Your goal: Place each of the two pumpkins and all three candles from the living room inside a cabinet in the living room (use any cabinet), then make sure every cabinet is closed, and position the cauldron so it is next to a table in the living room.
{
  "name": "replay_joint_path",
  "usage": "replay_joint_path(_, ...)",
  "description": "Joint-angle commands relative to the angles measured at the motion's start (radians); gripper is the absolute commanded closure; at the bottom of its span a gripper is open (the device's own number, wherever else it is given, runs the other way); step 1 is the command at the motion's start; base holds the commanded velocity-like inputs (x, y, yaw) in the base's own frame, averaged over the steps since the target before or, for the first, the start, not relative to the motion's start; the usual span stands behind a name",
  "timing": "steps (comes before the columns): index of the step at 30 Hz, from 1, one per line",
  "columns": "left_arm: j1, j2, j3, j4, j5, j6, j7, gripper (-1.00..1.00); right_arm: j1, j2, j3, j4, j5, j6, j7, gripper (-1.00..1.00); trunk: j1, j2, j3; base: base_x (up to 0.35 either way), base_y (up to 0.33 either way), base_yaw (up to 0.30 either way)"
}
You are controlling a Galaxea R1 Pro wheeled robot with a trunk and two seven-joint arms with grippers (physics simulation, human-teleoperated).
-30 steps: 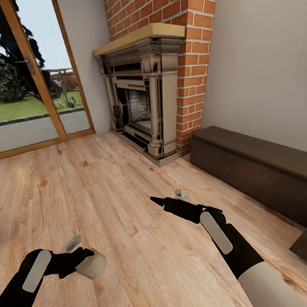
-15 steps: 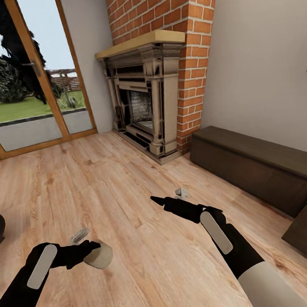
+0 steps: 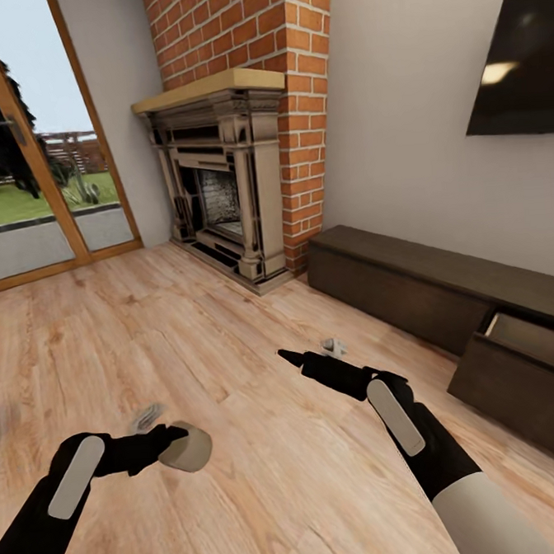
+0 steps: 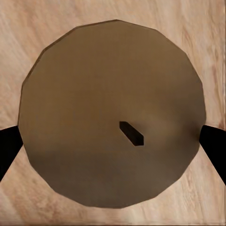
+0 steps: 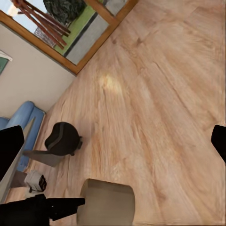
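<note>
One candle in my grip, one drawer open near the fireplace.

My left gripper (image 3: 174, 443) pinches one candle (image 3: 187, 449) above the floor (image 3: 234, 379), out in front of the fireplace (image 3: 221, 190). My right gripper (image 3: 293, 360) carries nothing; I cannot tell its spread. Right of the fireplace, the cabinet (image 3: 410, 284) has one drawer (image 3: 523, 375) pulled open (pale interior, contents unseen). One dark cauldron (image 5: 62, 138) sits on the floor.

Head camera overlooking floor (image 3: 231, 330), left wrist close above candle (image 4: 113, 113), right wrist sharing it
</note>
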Motion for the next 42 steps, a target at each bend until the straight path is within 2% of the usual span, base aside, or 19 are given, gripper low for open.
replay_joint_path(1, 0.000, 0.000, -0.003, -0.004, 0.014, 0.004, 0.010, 1.00, -0.001, 0.000, -0.002, 0.000, -0.003, 0.005, 0.001, -1.00, -0.001, 0.000, 0.000, -0.292, -0.149, -0.250)
replay_joint_path(5, 0.000, 0.001, -0.028, -0.011, 0.013, 0.004, 0.010, 1.00, -0.001, -0.004, -0.005, 0.000, -0.003, 0.009, 0.004, -1.00, -0.001, 0.000, 0.004, -0.287, -0.160, -0.250)
replay_joint_path(12, 0.001, 0.002, -0.074, -0.044, 0.012, 0.004, 0.013, 1.00, -0.001, -0.016, -0.006, 0.024, -0.009, 0.010, 0.049, -1.00, -0.001, 0.000, 0.010, -0.200, -0.196, -0.250)
replay_joint_path(17, 0.002, 0.003, -0.080, -0.052, 0.012, 0.003, 0.016, 1.00, -0.001, -0.027, -0.006, 0.032, -0.031, 0.010, 0.052, -1.00, -0.001, 0.000, 0.014, -0.131, -0.259, -0.250)
replay_joint_path(28, 0.002, 0.003, -0.081, -0.054, 0.007, 0.003, 0.019, 1.00, -0.001, -0.045, -0.006, 0.044, -0.038, 0.010, 0.065, -1.00, -0.001, 0.000, 0.024, -0.107, -0.289, -0.250)
replay_joint_path(30, 0.002, 0.002, -0.081, -0.054, 0.006, 0.002, 0.019, 1.00, -0.001, -0.048, -0.019, 0.045, -0.038, 0.011, 0.066, -1.00, -0.001, 0.000, 0.026, -0.102, -0.294, -0.250)
replay_joint_path(34, 0.002, 0.001, -0.087, -0.054, 0.005, 0.003, 0.019, 1.00, -0.001, -0.051, -0.068, 0.046, -0.039, 0.014, 0.078, -1.00, -0.001, 0.000, 0.029, -0.102, -0.294, -0.250)
replay_joint_path(42, 0.002, 0.002, -0.112, -0.054, 0.007, 0.002, 0.021, 1.00, -0.001, -0.051, -0.079, 0.066, -0.040, 0.015, 0.087, -1.00, -0.001, 0.000, 0.036, -0.102, -0.295, -0.250)
